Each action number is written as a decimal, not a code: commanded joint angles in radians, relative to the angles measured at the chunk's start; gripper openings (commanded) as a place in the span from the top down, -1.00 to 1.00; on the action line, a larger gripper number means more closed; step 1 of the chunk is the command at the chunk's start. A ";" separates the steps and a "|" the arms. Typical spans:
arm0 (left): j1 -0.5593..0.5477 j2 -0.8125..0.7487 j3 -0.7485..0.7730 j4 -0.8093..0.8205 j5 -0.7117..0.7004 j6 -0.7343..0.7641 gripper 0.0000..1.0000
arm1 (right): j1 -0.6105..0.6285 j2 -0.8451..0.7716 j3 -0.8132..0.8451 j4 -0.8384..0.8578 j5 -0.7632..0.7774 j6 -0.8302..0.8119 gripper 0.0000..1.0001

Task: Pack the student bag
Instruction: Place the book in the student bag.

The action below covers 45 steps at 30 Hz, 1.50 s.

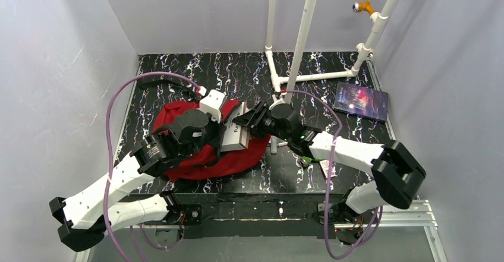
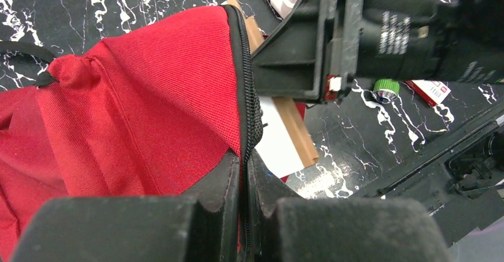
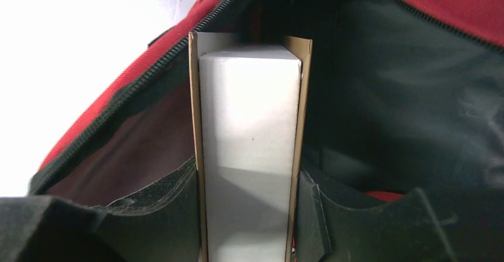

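The red student bag (image 1: 196, 155) lies left of centre on the table. My left gripper (image 1: 221, 114) is shut on its black zipper edge (image 2: 246, 84) and holds the opening up. My right gripper (image 1: 248, 119) is shut on a thick book with tan covers and white page edges (image 3: 249, 131), held at the bag's mouth. In the right wrist view the book points into the grey-lined interior (image 3: 404, 95), between the red walls. The book also shows in the top view (image 1: 236, 132) and in the left wrist view (image 2: 285, 137).
A dark blue book (image 1: 361, 102) lies at the back right. A white pipe frame (image 1: 309, 42) stands at the back centre. A small red-and-white item (image 2: 429, 90) and a green-capped object (image 2: 386, 90) lie beside the right arm. A black strap (image 1: 163, 81) trails behind the bag.
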<state>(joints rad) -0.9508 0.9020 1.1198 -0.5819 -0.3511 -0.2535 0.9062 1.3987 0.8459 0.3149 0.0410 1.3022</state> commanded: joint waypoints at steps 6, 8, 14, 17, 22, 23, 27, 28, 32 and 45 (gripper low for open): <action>0.002 -0.005 -0.039 0.050 0.016 -0.036 1.00 | 0.095 0.164 0.025 0.336 0.072 0.029 0.68; 0.002 -0.002 -0.046 0.055 0.031 -0.034 1.00 | 0.097 0.211 0.024 0.382 0.071 0.026 0.65; 0.003 -0.007 -0.060 0.035 -0.006 -0.022 1.00 | 0.099 0.337 0.047 0.569 0.059 -0.021 0.59; 0.003 -0.024 -0.056 0.010 -0.021 0.009 1.00 | 0.099 0.371 0.081 0.581 0.057 -0.079 0.47; 0.003 -0.055 -0.068 0.002 0.009 0.016 1.00 | 0.099 0.454 0.103 0.637 0.092 -0.101 0.37; 0.003 -0.056 -0.071 -0.002 -0.007 0.009 1.00 | 0.099 0.480 0.117 0.659 0.090 -0.098 0.37; 0.003 -0.072 -0.077 -0.017 -0.055 0.035 1.00 | 0.104 0.569 0.205 0.658 0.075 -0.151 0.28; 0.002 -0.073 -0.078 -0.019 -0.055 0.039 1.00 | 0.107 0.588 0.221 0.651 0.068 -0.157 0.26; 0.003 -0.070 -0.087 -0.036 -0.079 0.032 1.00 | 0.123 0.632 0.241 0.624 0.068 -0.162 0.08; 0.003 -0.121 -0.179 0.005 -0.202 -0.021 1.00 | 0.124 0.442 0.138 0.269 0.131 -0.346 -0.97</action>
<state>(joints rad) -0.9508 0.8070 0.9470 -0.6048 -0.4644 -0.2596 1.0325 1.9587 1.0061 0.6659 0.1287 1.0458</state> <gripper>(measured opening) 0.032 0.975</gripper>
